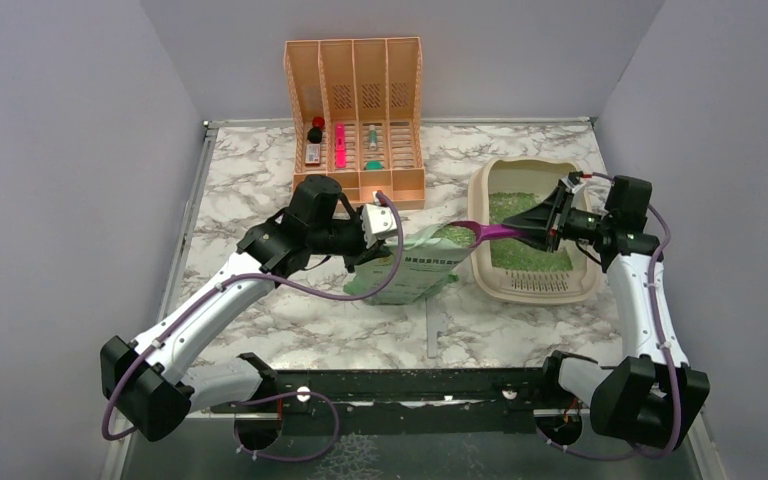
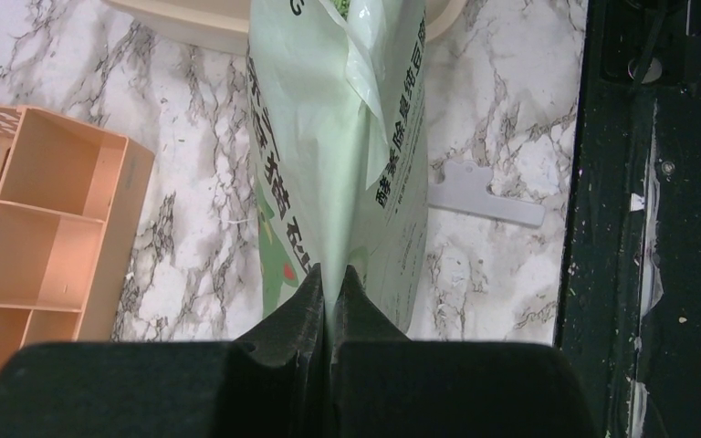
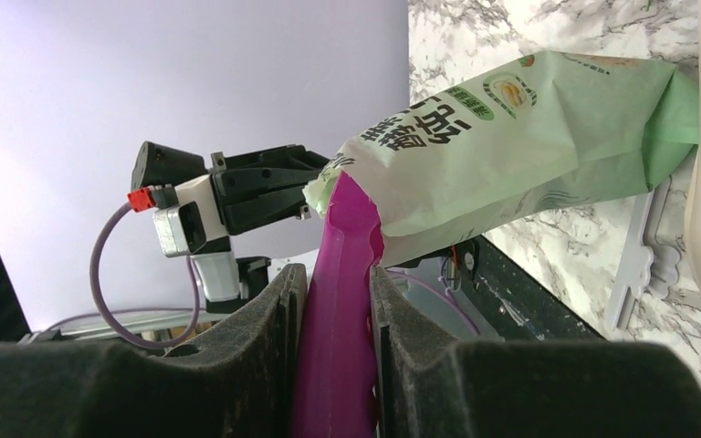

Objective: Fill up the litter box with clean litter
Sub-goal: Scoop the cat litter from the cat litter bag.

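- My left claw (image 2: 329, 278): clamped shut on the rear fold of the bag (image 2: 329, 137), which stands upright, its mouth leaning toward the tray. A firm pinch matters here, or the mouth sags.
- The scoop (image 1: 482, 232): bowl at the bag's mouth, handle crossing the rim of the litter box (image 1: 587, 288).
- My right claw (image 1: 552, 228): closed narrow on the scoop handle. Best to lift level and swing slowly over the rim.
- Far right, the clean litter (image 1: 520, 255): a green layer already inside the litter box.
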Available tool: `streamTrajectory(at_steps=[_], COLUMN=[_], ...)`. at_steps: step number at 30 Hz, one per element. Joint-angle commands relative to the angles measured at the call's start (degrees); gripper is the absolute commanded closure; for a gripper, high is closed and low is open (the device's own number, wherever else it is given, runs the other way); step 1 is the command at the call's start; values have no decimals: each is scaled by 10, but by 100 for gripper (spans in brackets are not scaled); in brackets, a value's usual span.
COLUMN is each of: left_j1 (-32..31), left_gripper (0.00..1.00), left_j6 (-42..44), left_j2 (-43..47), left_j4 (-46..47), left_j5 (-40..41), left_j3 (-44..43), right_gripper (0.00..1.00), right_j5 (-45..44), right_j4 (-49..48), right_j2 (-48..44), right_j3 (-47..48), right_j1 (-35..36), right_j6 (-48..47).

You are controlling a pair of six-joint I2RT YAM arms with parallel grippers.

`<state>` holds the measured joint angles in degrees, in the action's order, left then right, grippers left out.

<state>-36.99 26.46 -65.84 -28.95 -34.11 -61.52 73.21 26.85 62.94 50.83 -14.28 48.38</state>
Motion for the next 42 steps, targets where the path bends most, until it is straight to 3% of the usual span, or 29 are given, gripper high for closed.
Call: streamTrajectory(at_steps=[1,10,17,22,29,34,39,40,42], left_j1=[10,10,10,10,10,10,10,10,10], left_gripper=[100,100,100,99,63,51,46,47,58], left_j6=[8,31,36,38,10,15,16,15,15], left_j2=[22,20,35,45,10,-13,-45,-52,-64], left_j4=[-29,-41,-58,-61,-75,-90,-92,-93,-96], left_j5=[39,99,135,98,31,29,42,43,43], left_j3=[-49,-103,-96,-75,-61,-61,-71,-75,-79], right_gripper=[99,99,99,99,99,99,99,99,99], right_j5=[-35,-75,-102,-101,-100,-97,-95,-95,-92], right_j4=[26,-44,-110,-110,-91,-86,-69,-68,-68], right_j2=[-4,12,36,46,35,30,25,24,24], right_j3=[54,52,43,45,32,21,29,29,29], right_j1=[-25,60,125,134,134,134,134,134,134], right_j6=[-16,37,71,64,51,46,34,34,32])
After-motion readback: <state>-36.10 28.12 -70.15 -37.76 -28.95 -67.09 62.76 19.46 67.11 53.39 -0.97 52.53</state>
